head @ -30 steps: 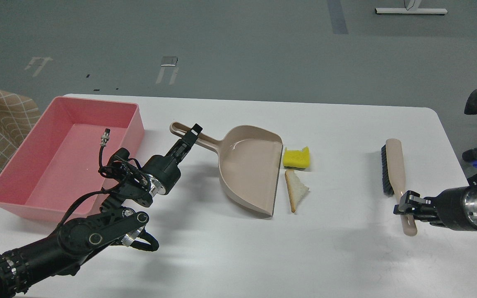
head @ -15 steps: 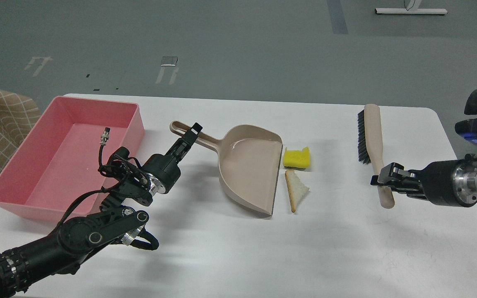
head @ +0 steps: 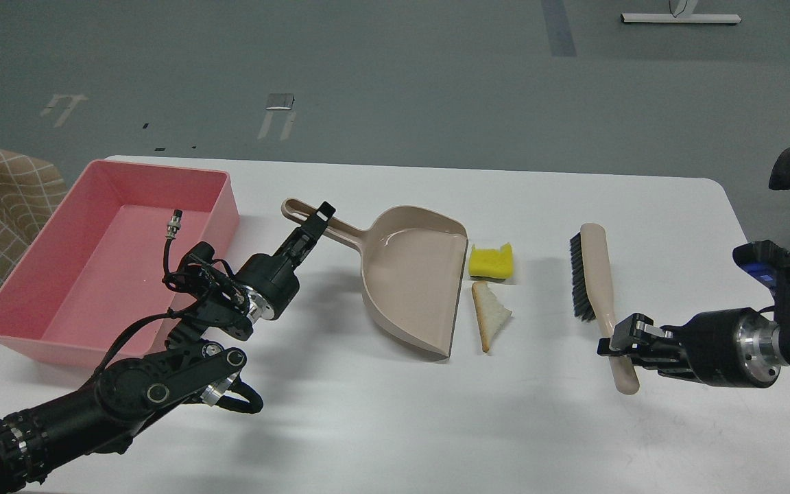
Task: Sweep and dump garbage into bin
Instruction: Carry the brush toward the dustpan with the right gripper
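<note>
Garbage (head: pixel 491 288) between both hands, beside dustpan (head: pixel 412 274).

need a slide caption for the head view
Right hand holds brush, left hand grips dustpan beside sponge and bread.

Right arm (head: pixel 779 329) cut off by frame edge, brush handle (head: pixel 618 343) partly hidden by right gripper (head: pixel 618 341)

One pink bin (head: pixel 66 274) sits at the left of the frame. One beige dustpan (head: pixel 409 274) lies at centre. Two pieces of garbage lie just right of it: one yellow sponge chunk (head: pixel 492 261) and one triangular bread slice (head: pixel 491 315). One beige brush (head: pixel 594 281) is at the right. One white table (head: pixel 395 412) bears them all. Two grippers: the left gripper (head: pixel 316 223) and the right gripper (head: pixel 618 341).
</note>
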